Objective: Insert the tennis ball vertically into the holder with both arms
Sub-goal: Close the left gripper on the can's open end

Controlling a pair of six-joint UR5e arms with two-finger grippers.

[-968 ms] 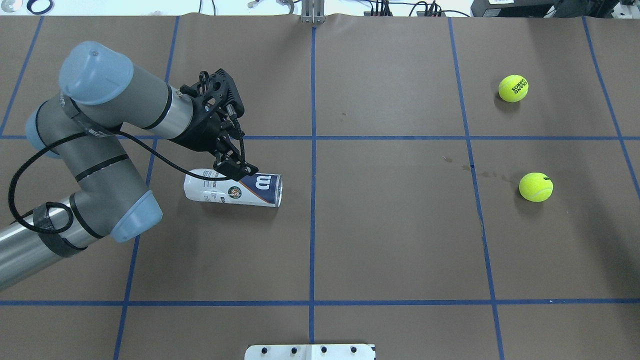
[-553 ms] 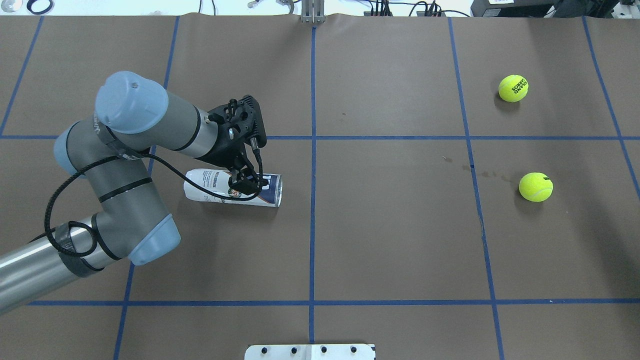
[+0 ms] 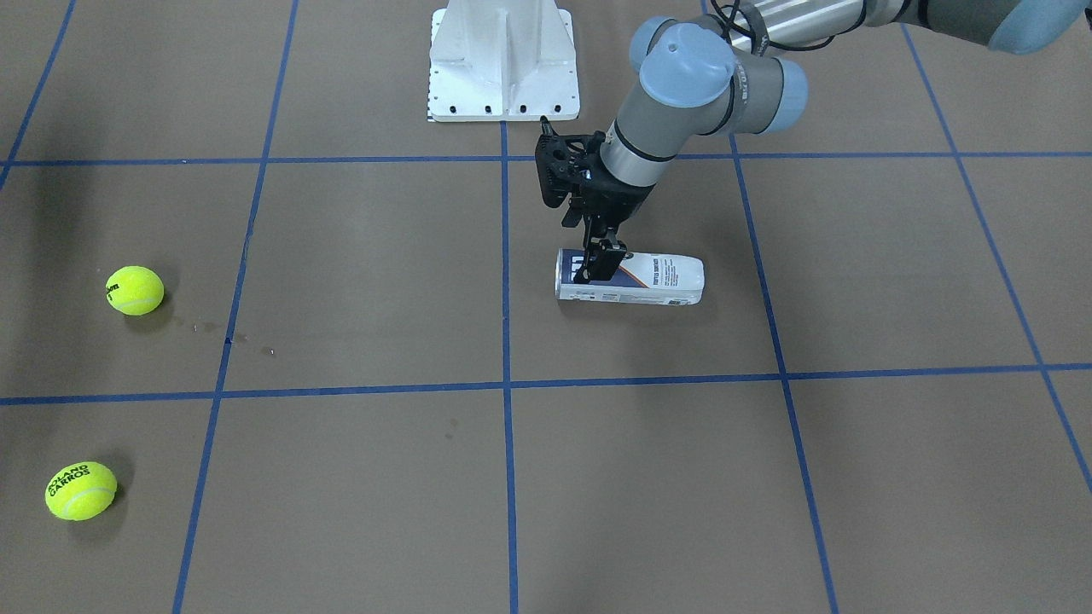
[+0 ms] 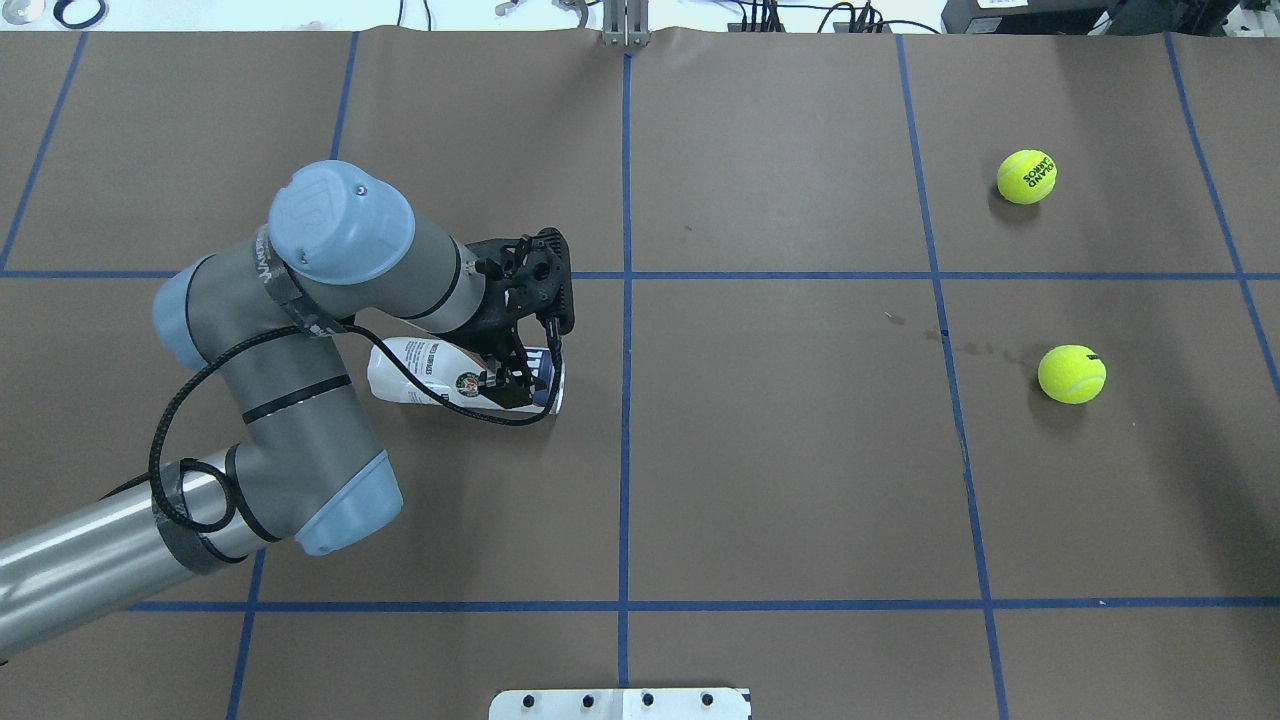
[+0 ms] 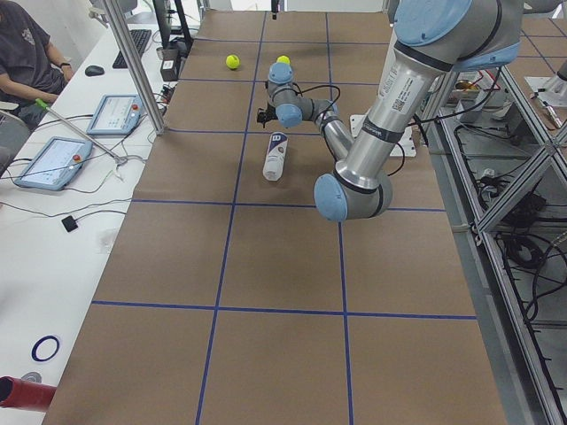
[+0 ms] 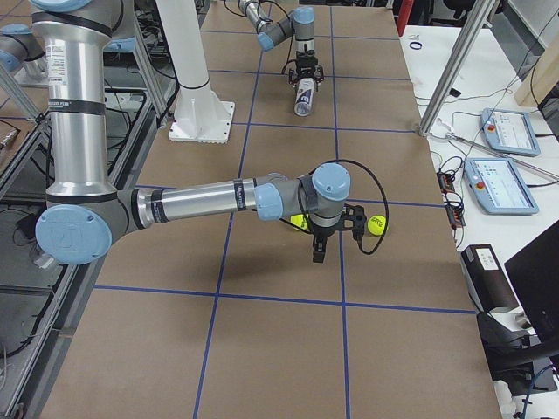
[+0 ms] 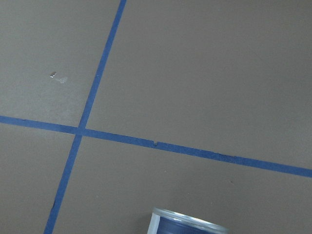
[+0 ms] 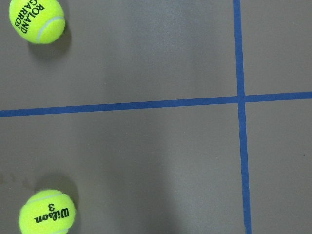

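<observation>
The holder (image 4: 430, 372) lies on its side left of the table's middle, with its navy open end toward the centre line. It also shows in the front view (image 3: 653, 280), and its rim shows in the left wrist view (image 7: 187, 225). My left gripper (image 4: 512, 380) is open and low over the navy end, both fingers still above the tube (image 6: 303, 94). Two yellow tennis balls (image 4: 1026, 177) (image 4: 1072, 374) rest far right. My right gripper (image 6: 318, 251) hovers between them; it is open. Both balls (image 8: 36, 20) (image 8: 47, 218) show in the right wrist view.
The white pedestal (image 3: 502, 60) stands at the table's robot side. Blue tape lines grid the brown table (image 4: 800, 450). A seated operator (image 5: 22, 53) and control tablets (image 5: 51, 162) are beside the table. A metal post (image 6: 463, 61) stands at its edge.
My left arm has swung right and lowered. Its gripper has moved from behind the holder's middle to over its navy end. The holder and the balls have not moved.
</observation>
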